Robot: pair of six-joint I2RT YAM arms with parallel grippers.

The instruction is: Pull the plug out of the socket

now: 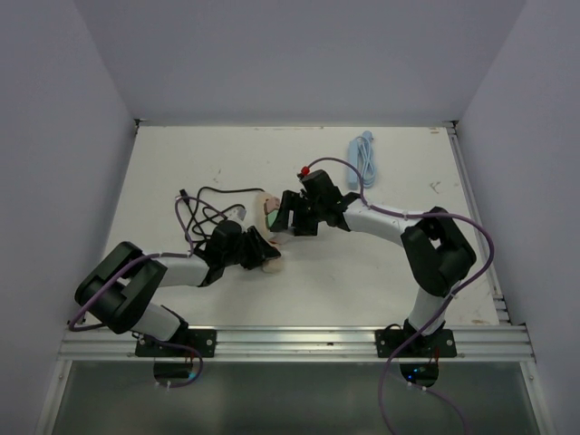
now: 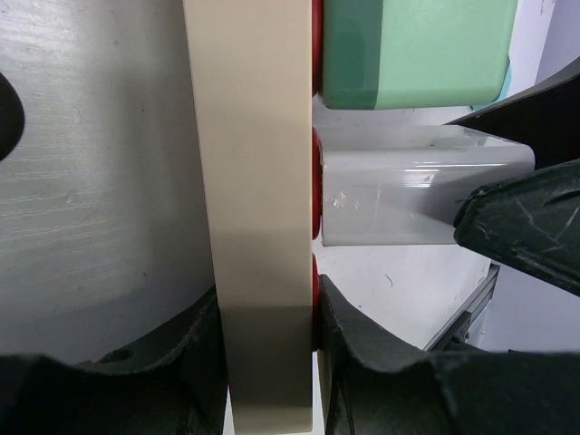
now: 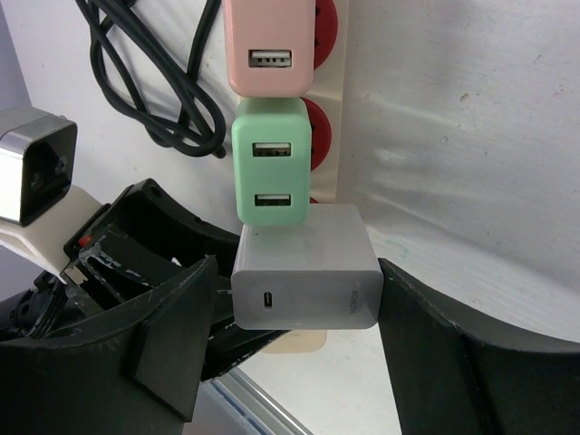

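A cream power strip [image 2: 254,181] with red sockets stands on its edge at mid-table [image 1: 263,207]. A pink charger [image 3: 269,45], a green charger [image 3: 272,168] and a white charger [image 3: 306,267] sit in a row on it. My left gripper [image 2: 267,362] is shut on the strip's end. My right gripper [image 3: 299,308] is open, with its jaws either side of the white charger: the right one is at the charger's side and the left one leaves a narrow gap. The white charger's base is against the strip [image 2: 399,195].
The strip's black cable [image 1: 204,204] lies coiled to the left of the strip. A light blue cable [image 1: 364,154] lies at the back right. White walls enclose the table on three sides. An aluminium rail [image 1: 299,340] runs along the near edge.
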